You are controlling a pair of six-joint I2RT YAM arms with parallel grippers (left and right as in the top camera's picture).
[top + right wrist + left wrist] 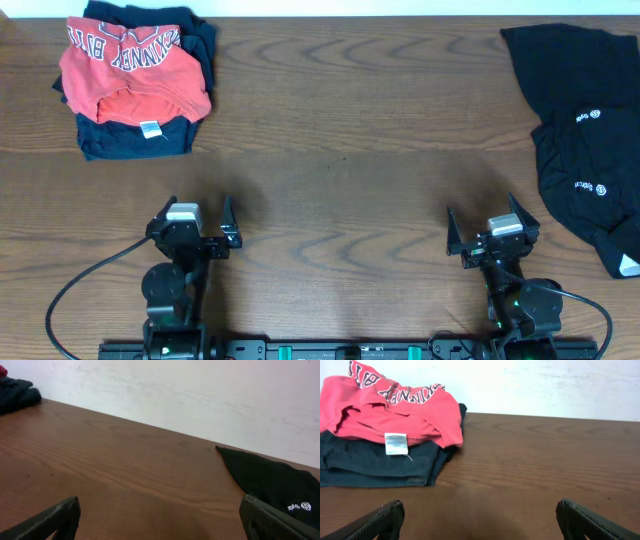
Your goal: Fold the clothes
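Note:
A red-orange T-shirt point(130, 65) point(395, 407) with navy-and-white lettering and a white neck tag point(396, 443) lies folded on navy garments point(135, 138) point(375, 462) at the far left of the table. A black garment point(585, 130) point(272, 482) with white logos lies spread at the far right. My left gripper point(193, 222) point(479, 516) hovers open over bare wood at the near left, well short of the pile. My right gripper point(495, 232) point(160, 514) stands open at the near right, left of the black garment. Nothing sits between either pair of fingers.
The wooden table point(340, 160) meets a white wall point(200, 395) at its far edge. Black cables point(80, 290) loop from both grippers' wrists to the near edge.

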